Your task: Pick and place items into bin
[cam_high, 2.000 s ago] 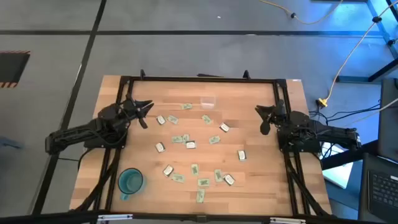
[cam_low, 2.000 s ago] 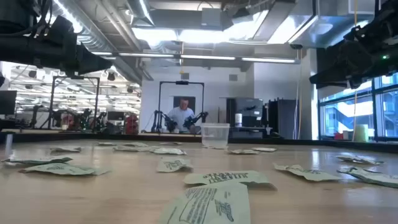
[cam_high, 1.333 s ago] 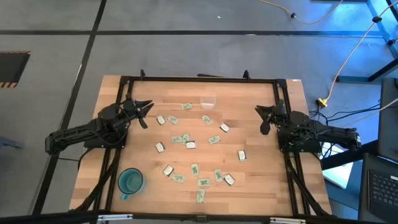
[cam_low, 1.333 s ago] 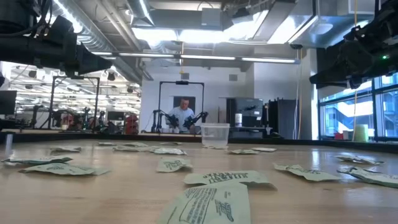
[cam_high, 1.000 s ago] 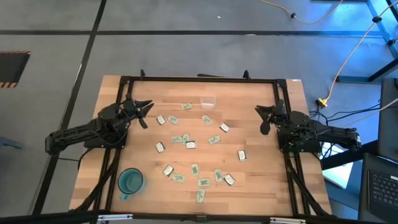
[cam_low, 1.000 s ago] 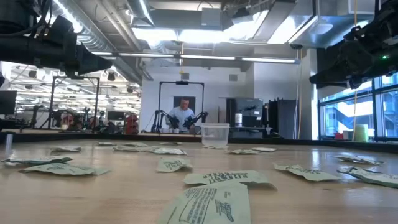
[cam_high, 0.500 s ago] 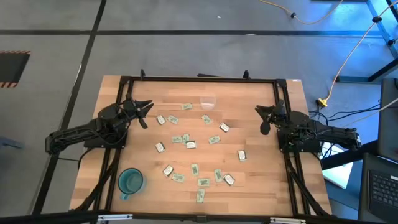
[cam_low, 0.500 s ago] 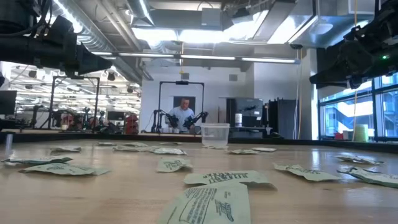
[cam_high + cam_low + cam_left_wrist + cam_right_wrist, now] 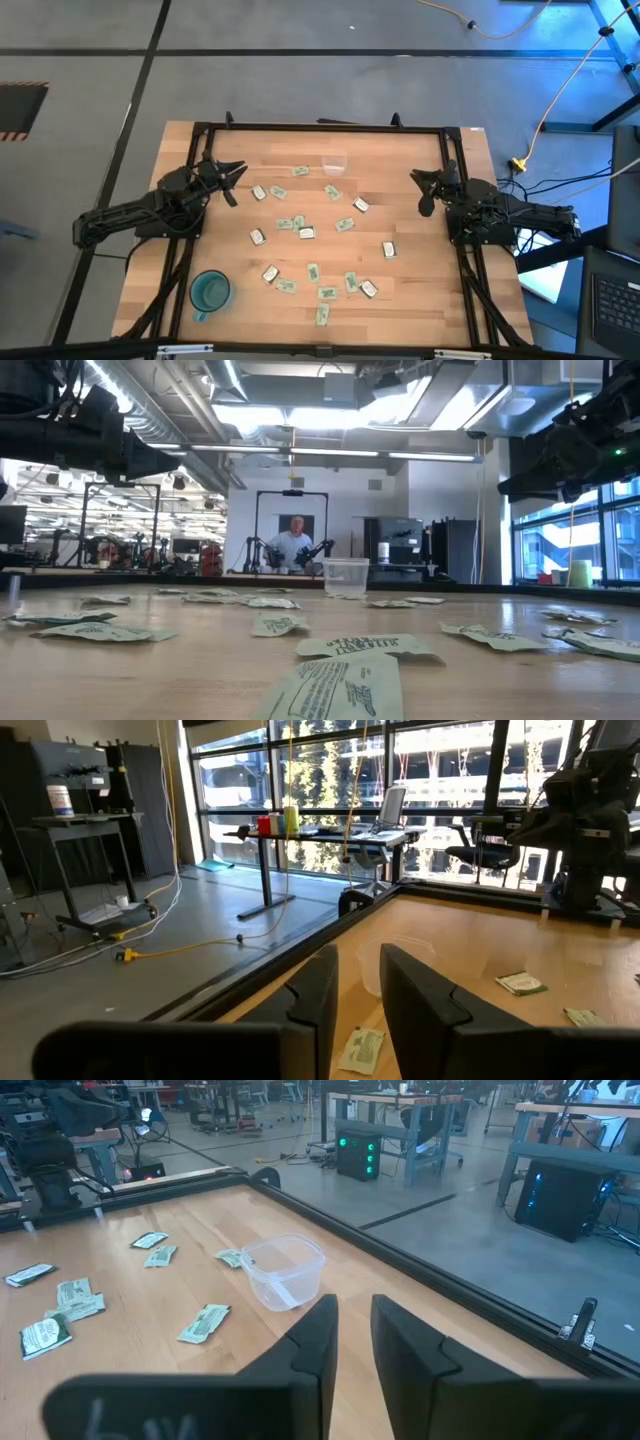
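Several small flat packets, pale green and white, lie scattered over the middle of the wooden table [image 9: 300, 230], and show in the low view [image 9: 340, 685] too. The small clear bin [image 9: 334, 162] stands upright near the far edge, plain in the right wrist view [image 9: 285, 1270]. My left gripper [image 9: 236, 180] hovers at the table's left side, pointing level over the table. My right gripper [image 9: 422, 190] hovers at the right side. Each stands open by a narrow gap, with nothing between the fingers in the left wrist view [image 9: 358, 955] or the right wrist view [image 9: 354, 1302].
A teal cup [image 9: 210, 291] stands near the table's front left corner. A dark frame [image 9: 320, 127] runs round the table's edges. In the room beyond the far edge a person [image 9: 293, 543] sits at another robot rig.
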Robot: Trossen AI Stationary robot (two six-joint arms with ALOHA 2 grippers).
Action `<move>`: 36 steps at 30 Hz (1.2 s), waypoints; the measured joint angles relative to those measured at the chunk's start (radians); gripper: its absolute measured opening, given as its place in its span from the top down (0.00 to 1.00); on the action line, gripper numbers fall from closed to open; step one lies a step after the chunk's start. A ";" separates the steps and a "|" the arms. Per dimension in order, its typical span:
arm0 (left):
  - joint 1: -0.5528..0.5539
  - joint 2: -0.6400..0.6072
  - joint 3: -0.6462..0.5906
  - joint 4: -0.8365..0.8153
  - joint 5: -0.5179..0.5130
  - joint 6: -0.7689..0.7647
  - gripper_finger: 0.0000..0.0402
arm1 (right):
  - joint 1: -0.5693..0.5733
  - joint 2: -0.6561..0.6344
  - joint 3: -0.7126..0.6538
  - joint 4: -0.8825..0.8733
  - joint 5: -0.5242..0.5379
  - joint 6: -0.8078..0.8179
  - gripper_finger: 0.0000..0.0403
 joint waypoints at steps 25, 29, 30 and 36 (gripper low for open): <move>0.000 0.000 0.000 0.000 0.000 0.000 0.82 | 0.000 0.000 0.000 0.001 0.000 0.000 0.83; 0.000 0.000 0.000 0.000 0.000 0.000 0.82 | 0.000 0.000 0.000 0.001 0.000 0.028 0.83; 0.000 0.000 0.000 0.000 0.000 0.000 0.82 | 0.000 0.000 0.000 0.003 -0.001 0.049 0.83; 0.000 0.000 0.000 0.000 0.000 0.000 0.82 | 0.000 0.000 0.000 0.009 -0.048 0.111 0.83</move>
